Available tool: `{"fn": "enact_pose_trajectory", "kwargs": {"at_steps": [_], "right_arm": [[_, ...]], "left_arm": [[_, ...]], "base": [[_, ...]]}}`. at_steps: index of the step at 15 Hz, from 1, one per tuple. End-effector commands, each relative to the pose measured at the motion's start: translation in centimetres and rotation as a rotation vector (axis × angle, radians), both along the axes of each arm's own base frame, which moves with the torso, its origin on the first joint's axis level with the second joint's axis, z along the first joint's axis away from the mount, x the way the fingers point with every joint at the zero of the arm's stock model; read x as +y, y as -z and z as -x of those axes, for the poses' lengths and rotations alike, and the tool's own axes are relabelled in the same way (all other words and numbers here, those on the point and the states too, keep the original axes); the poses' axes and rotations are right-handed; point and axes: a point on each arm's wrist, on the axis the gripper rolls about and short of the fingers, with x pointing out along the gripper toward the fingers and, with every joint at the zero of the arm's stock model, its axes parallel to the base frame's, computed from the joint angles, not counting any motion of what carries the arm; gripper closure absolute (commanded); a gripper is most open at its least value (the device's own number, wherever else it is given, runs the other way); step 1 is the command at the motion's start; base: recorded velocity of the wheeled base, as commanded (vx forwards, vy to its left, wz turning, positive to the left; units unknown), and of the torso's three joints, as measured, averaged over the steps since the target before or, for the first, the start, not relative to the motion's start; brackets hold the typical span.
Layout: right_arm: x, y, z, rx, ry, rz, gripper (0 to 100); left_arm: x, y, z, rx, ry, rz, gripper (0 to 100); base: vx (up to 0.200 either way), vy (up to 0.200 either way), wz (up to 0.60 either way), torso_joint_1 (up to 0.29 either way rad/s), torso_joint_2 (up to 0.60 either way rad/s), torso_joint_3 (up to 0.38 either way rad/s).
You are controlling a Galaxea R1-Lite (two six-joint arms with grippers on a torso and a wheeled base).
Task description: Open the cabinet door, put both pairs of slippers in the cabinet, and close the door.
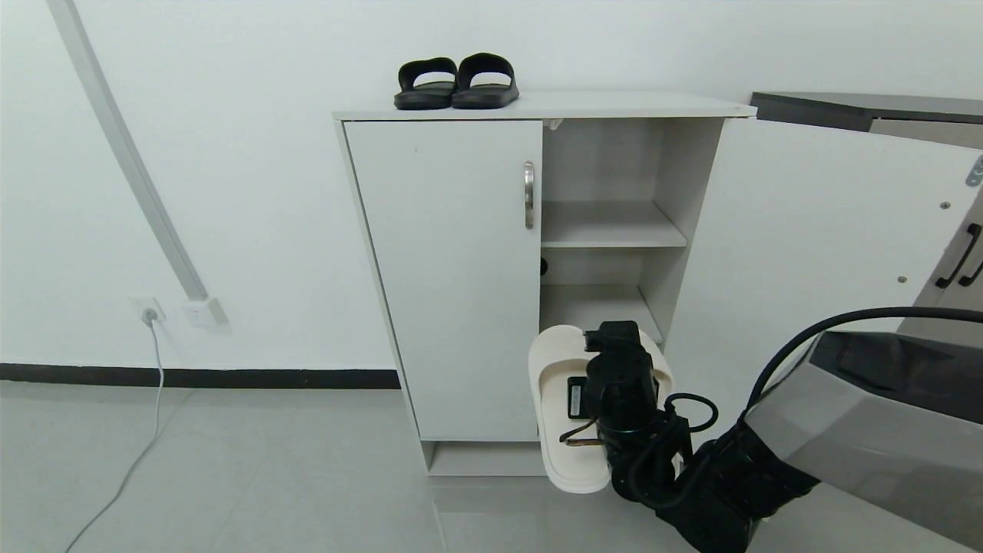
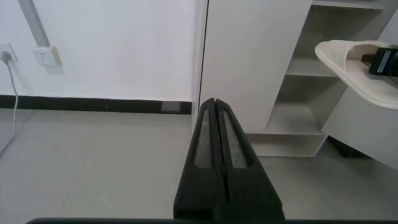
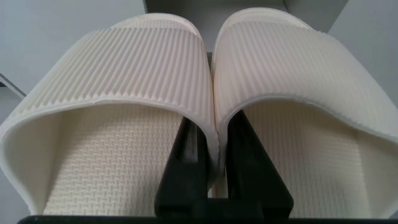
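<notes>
white slippers point(image 1: 557, 399): held as a pair in the air, low, before the cabinet's point(image 1: 445, 292) open right half.
handling: probably light, soft foam that flexes; expect the soles to sag.
right gripper point(image 3: 211, 155): clenched on the two touching inner strap edges.
left gripper point(image 2: 215, 106): closed on nothing.
black slippers point(image 1: 456, 81): side by side on the cabinet top; pinch the straps together the same way.
cabinet: right door point(image 1: 806, 253) open, left one closed; no slippers on the upper shelf point(image 1: 607, 224) or lower shelf point(image 1: 595, 307).
</notes>
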Motion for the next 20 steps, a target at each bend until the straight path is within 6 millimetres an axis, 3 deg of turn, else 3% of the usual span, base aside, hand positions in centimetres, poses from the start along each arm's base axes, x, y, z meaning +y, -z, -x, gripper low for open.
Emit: {"fn": "enact_pose_trajectory", "kwargs": {"at_steps": [1,6,9,20], "right_arm": [[-0.1,0.0,0.0,0.002,0.002,0.003,100],[0.1,0.7,0.0,0.018,-0.016,0.017,100],[1.5,0.1,-0.1,0.009,-0.057,0.002,100],[1.3,1.6,-0.8,0.038,-0.042,0.028,100]], "left_arm": [[0.0,0.0,0.0,0.001,0.000,0.000,100],[0.0,0.0,0.0,0.001,0.001,0.002,100],[0.0,0.0,0.0,0.001,-0.002,0.003,100],[0.0,-0.1,0.0,0.000,0.001,0.003,100]], "base": [[0.000,-0.200,0.00,-0.002,0.00,0.002],[0.000,-0.040,0.00,0.000,0.00,0.000],[0.000,0.000,0.00,0.000,0.00,0.000],[0.000,0.000,0.00,0.000,0.00,0.000]]}}
